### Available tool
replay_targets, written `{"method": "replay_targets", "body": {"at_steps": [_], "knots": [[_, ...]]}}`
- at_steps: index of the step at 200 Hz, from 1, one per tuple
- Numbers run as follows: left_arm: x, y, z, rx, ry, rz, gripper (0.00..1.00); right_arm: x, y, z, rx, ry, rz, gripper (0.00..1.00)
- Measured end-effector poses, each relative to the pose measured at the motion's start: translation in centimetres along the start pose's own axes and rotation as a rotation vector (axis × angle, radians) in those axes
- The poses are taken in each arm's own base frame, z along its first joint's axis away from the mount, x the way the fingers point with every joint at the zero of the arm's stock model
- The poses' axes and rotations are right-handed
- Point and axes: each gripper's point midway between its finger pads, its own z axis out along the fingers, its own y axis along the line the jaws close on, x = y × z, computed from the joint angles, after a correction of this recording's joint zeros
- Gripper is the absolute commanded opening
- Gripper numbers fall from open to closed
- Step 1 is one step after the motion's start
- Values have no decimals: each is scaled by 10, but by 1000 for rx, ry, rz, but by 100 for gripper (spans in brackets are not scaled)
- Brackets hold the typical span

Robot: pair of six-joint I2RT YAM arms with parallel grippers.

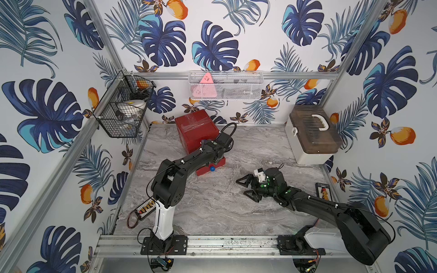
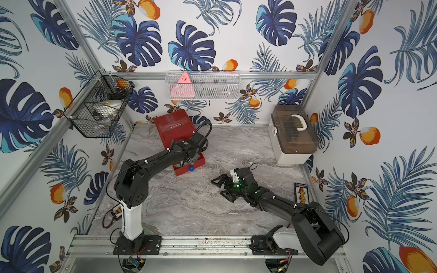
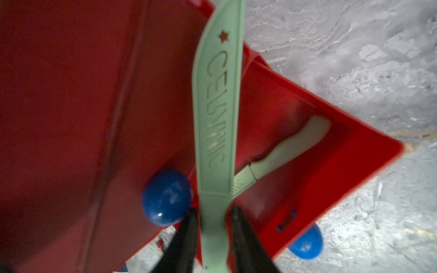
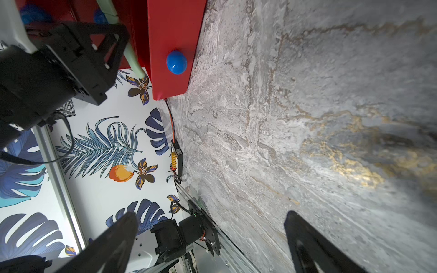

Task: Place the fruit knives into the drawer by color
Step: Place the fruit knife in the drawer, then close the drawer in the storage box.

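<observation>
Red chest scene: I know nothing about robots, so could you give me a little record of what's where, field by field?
Chest: red chest at the back of the marble table
Open drawer: bottom drawer, pulled out
Inside it: one mint-green knife, lying flat
Left jaws: either side of one end of a second mint-green knife, which hangs over the open drawer; whether they grip it is unclear
Right jaws: wide open, empty, over bare table
Also there: white box with brown lid, back corner on the right arm's side
</observation>
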Motion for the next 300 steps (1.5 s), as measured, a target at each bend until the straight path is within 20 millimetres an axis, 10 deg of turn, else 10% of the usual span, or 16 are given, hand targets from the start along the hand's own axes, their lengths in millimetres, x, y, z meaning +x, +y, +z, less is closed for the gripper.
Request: {"method": "replay_targets", "body": {"at_steps": [69, 109, 131, 149, 216, 300], "knots": [[-17, 8, -18, 21, -48, -51, 79, -6, 9, 11, -1, 19, 3, 91], [-48, 26, -68, 44, -186, -139, 76, -21, 13, 35, 12, 29, 17, 0], [-81, 54, -100, 40, -295, -240, 57, -32, 17, 56, 12, 45, 42, 0], [-104, 83, -109, 29, -351, -334, 0, -42, 19, 72, 3, 51, 49, 0], [-88, 145, -20, 45, -206, -612, 0, -87, 14, 124, -55, 16, 179, 0], [-87, 162, 12, 73, -297, -763, 0, -128, 57, 185, -202, 5, 155, 0]]}}
